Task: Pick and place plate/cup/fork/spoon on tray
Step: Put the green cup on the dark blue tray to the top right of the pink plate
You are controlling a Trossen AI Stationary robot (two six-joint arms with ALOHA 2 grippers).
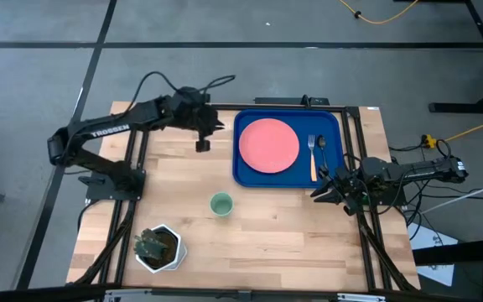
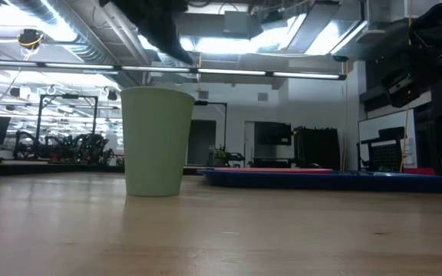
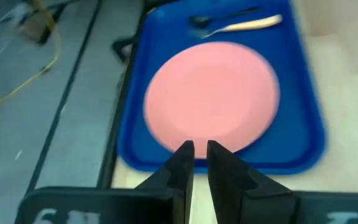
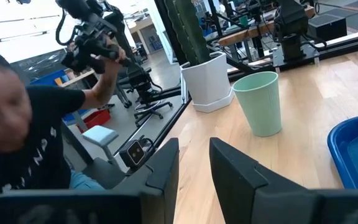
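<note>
Plate (image 1: 268,144), fork (image 1: 313,157) and spoon (image 1: 321,143) lying on tray (image 1: 246,174); cup (image 1: 220,204) upright on worktop (image 1: 283,226) (close to tray). Left gripper (image 1: 202,145) raised just beside tray, fingers a narrow slit apart, empty. Right gripper (image 1: 326,190) at tray's near corner, parted, holding nothing.

Both arms matte black, slim tubular links, bulky joints. Left arm (image 1: 111,130) carries white "TROSSEN" lettering along link; black cable loops above its wrist. Left claw (image 3: 200,155): two dark angular wedge fingers, flat inner faces. Right arm (image 1: 409,172) black, cables trailing behind. Right claw (image 4: 194,168): same dark blocky fingers, bevelled edges.
</note>
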